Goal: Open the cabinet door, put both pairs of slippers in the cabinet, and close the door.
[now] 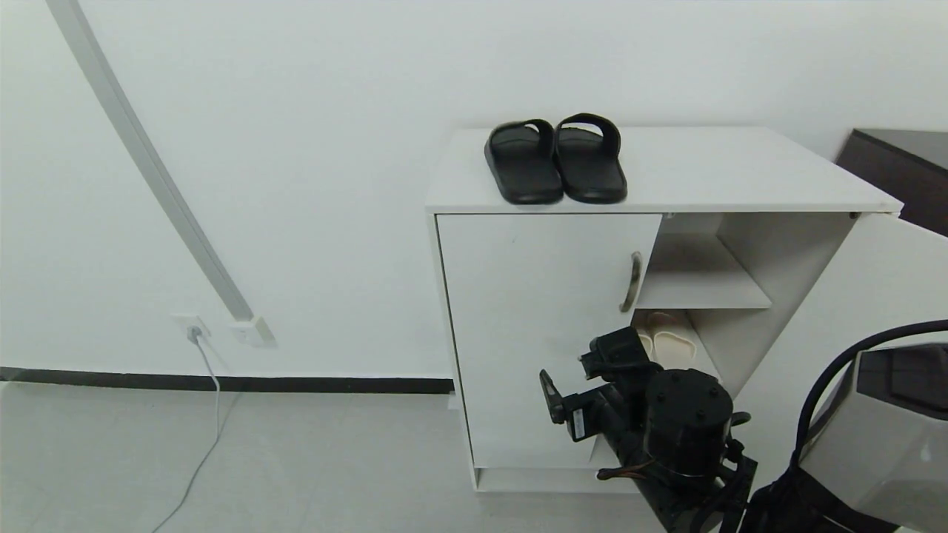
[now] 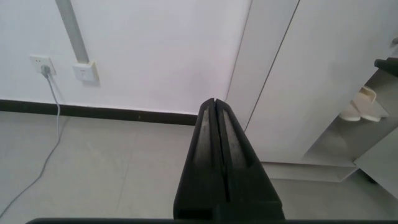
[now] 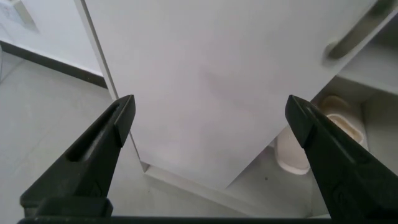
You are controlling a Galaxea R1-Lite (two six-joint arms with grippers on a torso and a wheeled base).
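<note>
A pair of black slippers (image 1: 555,159) stands on top of the white cabinet (image 1: 711,166). The cabinet's left door (image 1: 533,318) is closed, and its handle (image 1: 632,281) sits at the door's right edge. The right door (image 1: 852,296) is swung wide open. A cream pair of slippers (image 1: 666,344) (image 2: 364,106) (image 3: 323,134) lies on the lower shelf inside. My right gripper (image 1: 581,370) (image 3: 210,106) hangs open and empty just in front of the closed left door, below the handle. My left gripper (image 2: 214,102) is shut on nothing, held out level, well above the floor.
An upper shelf (image 1: 696,285) inside the cabinet is bare. A wall socket with a cable (image 1: 194,329) trailing across the floor sits at the left. Dark furniture (image 1: 900,166) stands to the right of the cabinet. Grey floor (image 1: 222,459) lies open on the left.
</note>
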